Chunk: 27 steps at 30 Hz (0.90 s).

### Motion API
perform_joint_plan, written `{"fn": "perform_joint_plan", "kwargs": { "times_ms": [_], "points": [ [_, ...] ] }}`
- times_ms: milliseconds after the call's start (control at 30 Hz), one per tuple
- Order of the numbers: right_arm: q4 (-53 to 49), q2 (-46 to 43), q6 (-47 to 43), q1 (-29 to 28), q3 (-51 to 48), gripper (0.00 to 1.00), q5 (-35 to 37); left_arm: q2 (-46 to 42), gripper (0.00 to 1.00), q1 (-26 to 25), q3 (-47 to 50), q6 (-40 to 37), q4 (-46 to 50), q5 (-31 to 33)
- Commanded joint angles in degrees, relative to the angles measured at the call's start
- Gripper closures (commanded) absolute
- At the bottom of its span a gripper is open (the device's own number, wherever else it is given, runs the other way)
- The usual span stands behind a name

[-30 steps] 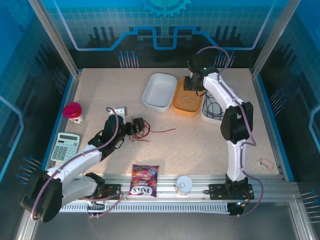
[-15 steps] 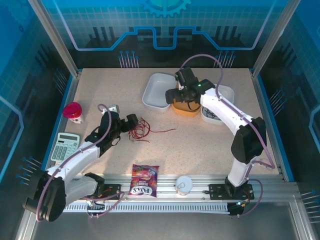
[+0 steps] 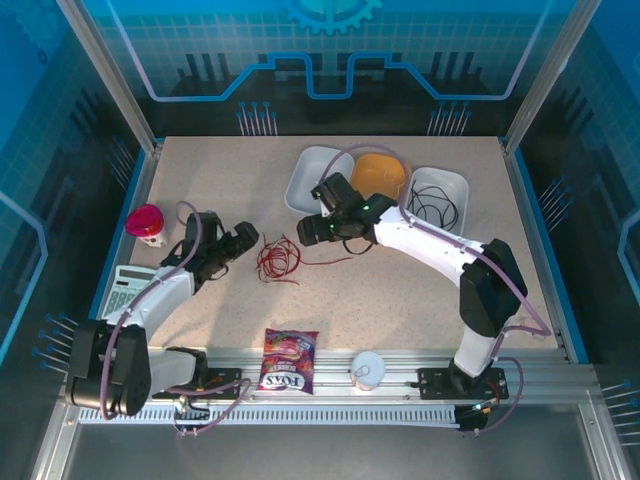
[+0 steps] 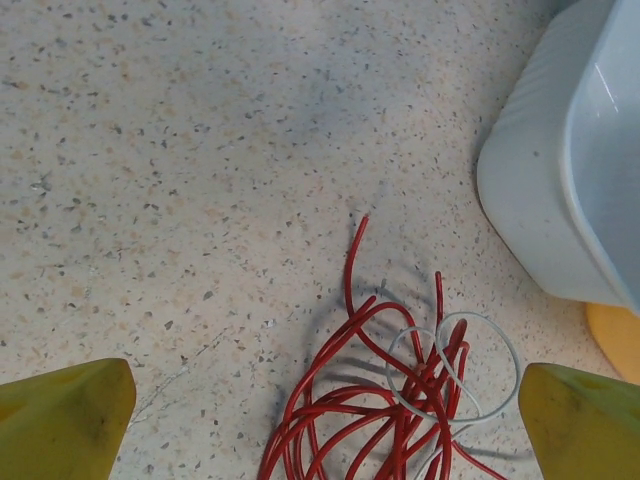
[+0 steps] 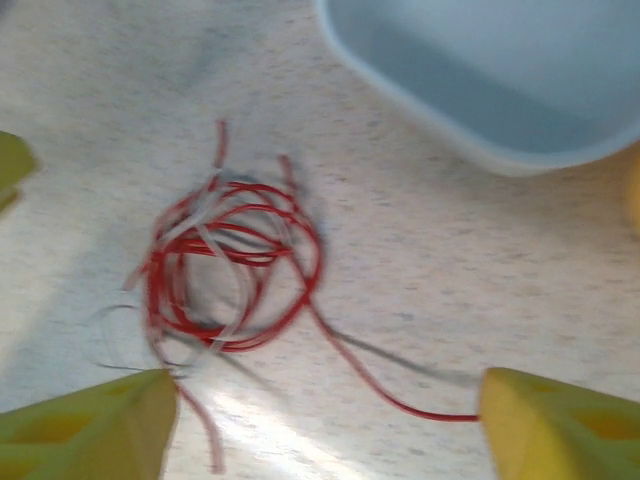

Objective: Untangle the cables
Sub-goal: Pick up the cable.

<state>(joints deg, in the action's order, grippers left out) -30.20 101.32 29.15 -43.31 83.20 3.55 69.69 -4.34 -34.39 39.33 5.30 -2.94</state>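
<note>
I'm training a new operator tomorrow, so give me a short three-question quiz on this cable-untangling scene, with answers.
1. Multiple choice: where is the red cable bundle?
A) lifted in the air
B) lying on the tabletop
C) hanging over the front edge

2. True or false: the black cables lie inside a white tray.

3. Fill in: in the left wrist view, a thin ___ strand loops through the red bundle.

Key: 1 B; 2 true; 3 whitish.
</note>
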Motion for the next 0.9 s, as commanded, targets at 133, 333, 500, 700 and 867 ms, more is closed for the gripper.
{"fn": "perform_joint_plan", "kwargs": {
  "times_ms": [133, 333, 500, 700, 867],
  "points": [
    [12.6, 6.8, 3.1, -1.7, -1.1, 0.36, -12.3, 0.7, 0.01, 3.7, 1.2, 3.3, -1.4, -7.2],
    [14.1, 12.4, 0.7, -2.6, 1.6, 0.45, -12.4, -0.4, 0.01, 5.0, 2.0, 3.3, -1.2, -7.8],
    [13.6, 16.4, -1.1, -3.0, 3.7, 0.52, -11.7, -0.6, 0.01, 5.3, 2.3, 3.3, -1.4, -8.4],
    [12.4, 19.7, -3.0, -3.8, 6.1, 0.57, -10.7, -0.1, 0.01, 5.4, 2.5, 3.5, -2.1, -8.9],
    [11.7, 21.0, -3.6, -3.8, 7.9, 0.62, -10.2, 0.2, 0.01, 5.4, 2.7, 3.8, -2.7, -9.4]
  ]
}}
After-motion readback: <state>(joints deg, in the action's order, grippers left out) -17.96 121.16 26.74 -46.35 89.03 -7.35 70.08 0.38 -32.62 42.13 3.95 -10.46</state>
